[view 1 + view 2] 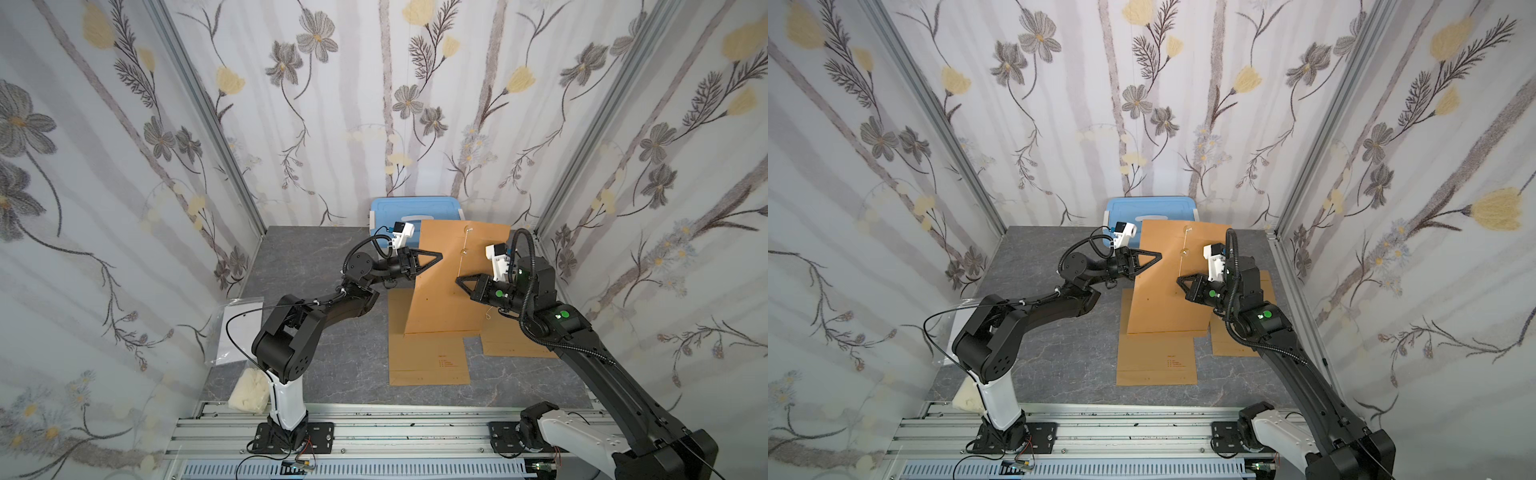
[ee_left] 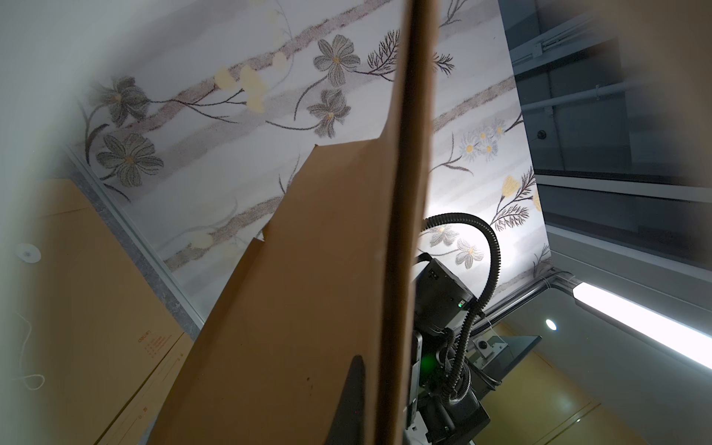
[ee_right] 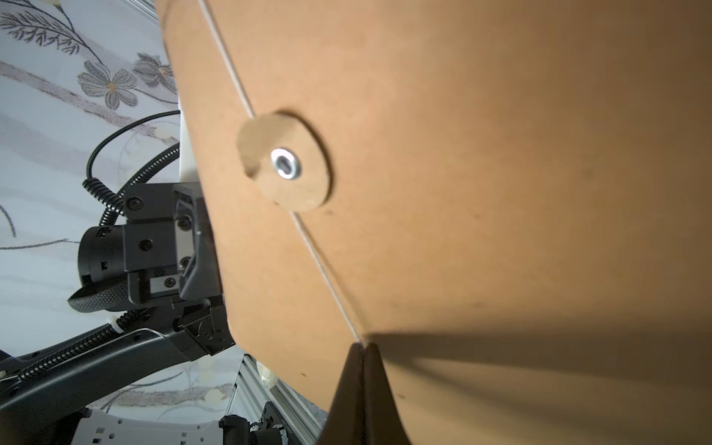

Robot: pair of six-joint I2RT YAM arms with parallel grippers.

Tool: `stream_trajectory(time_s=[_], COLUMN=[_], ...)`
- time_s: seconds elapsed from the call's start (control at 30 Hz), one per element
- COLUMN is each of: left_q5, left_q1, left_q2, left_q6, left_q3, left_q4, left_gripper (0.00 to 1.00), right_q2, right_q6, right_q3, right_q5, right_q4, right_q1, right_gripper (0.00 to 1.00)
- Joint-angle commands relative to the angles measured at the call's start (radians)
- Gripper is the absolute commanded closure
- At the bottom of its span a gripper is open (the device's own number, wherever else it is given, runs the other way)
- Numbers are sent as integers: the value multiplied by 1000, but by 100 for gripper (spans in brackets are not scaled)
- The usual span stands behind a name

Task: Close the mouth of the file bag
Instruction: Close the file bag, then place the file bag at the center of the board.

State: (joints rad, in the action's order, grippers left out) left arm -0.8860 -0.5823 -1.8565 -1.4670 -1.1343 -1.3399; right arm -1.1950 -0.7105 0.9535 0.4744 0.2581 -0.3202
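A brown paper file bag point(image 1: 440, 307) point(image 1: 1163, 309) stands lifted and tilted above the table. My left gripper point(image 1: 439, 254) point(image 1: 1160, 254) is shut on its left edge; the left wrist view shows one finger point(image 2: 351, 397) flat against the bag point(image 2: 293, 308), while the other is hidden behind the edge. A thin white string point(image 3: 319, 266) runs down the bag's face past a round paper disc point(image 3: 285, 162) point(image 1: 463, 250) with a metal eyelet. My right gripper point(image 1: 457, 279) point(image 1: 1178, 279) point(image 3: 362, 345) is shut on that string, its tips against the bag's face. A second disc point(image 1: 468, 228) sits near the bag's top edge.
Two more brown file bags lie flat on the grey table, one in front point(image 1: 428, 361) and one under my right arm point(image 1: 515, 343). A blue lidded box point(image 1: 415, 208) stands at the back wall. A clear sleeve point(image 1: 239, 328) and a white bundle point(image 1: 249, 392) lie front left.
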Motion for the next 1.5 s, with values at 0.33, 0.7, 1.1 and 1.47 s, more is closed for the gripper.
stream_trajectory(time_s=[0.33, 0.7, 1.1, 1.47], left_q5=[1, -25, -59, -61], left_q1=[28, 72, 210, 480], left_q2=[35, 167, 519, 577], left_q6=[-36, 70, 385, 728], left_q3=[31, 170, 379, 303], left_q4=[-62, 110, 683, 1433], left_gripper=[100, 100, 100, 100], right_q2=[32, 71, -45, -293], right_q6=[46, 99, 48, 58], right_q3=[-12, -12, -88, 11], right_q5=[20, -58, 26, -131], right_q4=[32, 136, -87, -229], right_q1=[72, 102, 46, -229], right_gripper=[100, 59, 39, 38])
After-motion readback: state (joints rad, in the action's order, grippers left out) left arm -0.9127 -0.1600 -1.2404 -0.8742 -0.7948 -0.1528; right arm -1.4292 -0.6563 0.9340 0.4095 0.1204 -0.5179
